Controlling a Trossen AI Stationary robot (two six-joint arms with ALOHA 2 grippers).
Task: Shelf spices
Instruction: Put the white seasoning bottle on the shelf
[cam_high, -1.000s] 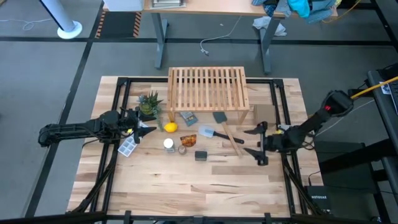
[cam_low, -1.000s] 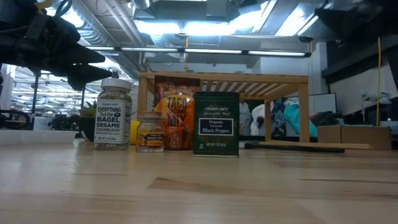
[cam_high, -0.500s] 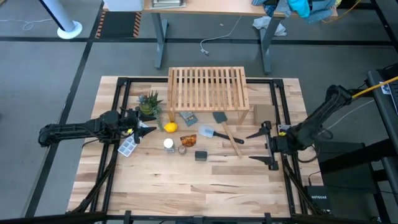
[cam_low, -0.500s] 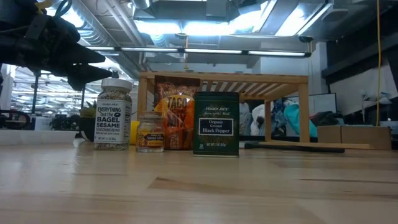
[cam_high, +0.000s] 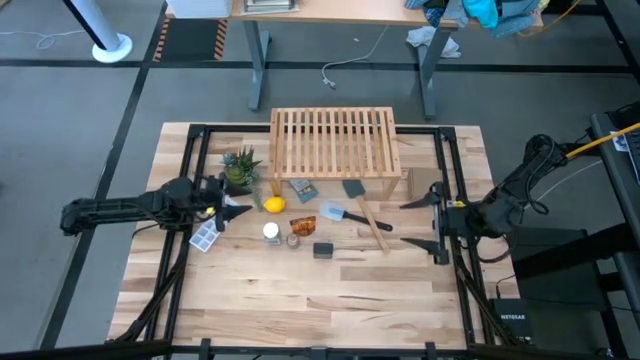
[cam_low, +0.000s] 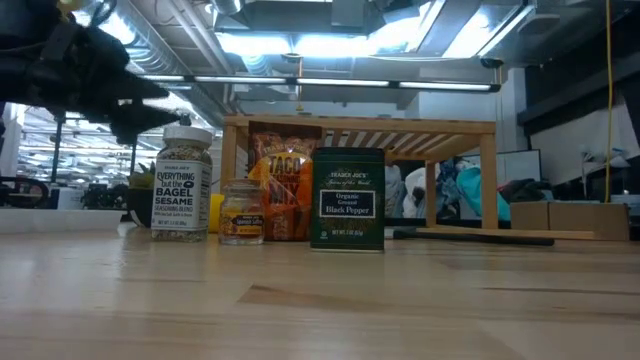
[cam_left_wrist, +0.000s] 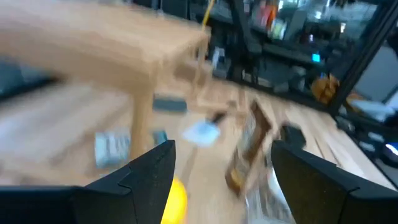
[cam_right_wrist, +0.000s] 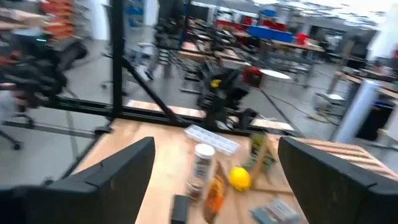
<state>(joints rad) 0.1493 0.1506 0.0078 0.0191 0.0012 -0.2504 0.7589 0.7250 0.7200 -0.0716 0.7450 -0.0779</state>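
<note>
Where legible: jar (cam_low: 181, 183) "Bagel Sesame", tin (cam_low: 347, 199) "Black Pepper".

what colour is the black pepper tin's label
Dark green tin, label panel darker with pale lettering; low view shows it best.

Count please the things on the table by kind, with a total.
Spice containers: 4 (white-capped jar, small glass jar, orange pouch, black tin)
Wooden racks: 1
Lemons: 1
Plants: 1
Spatulas: 2
White trays: 1
Blue-grey packets: 1
Cardboard boxes: 1
Total: 12

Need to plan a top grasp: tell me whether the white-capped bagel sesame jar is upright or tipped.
Upright. The white-capped jar stands on its base on the table, cap on top, label reading level; from above, its round white cap and part of its body show.
</note>
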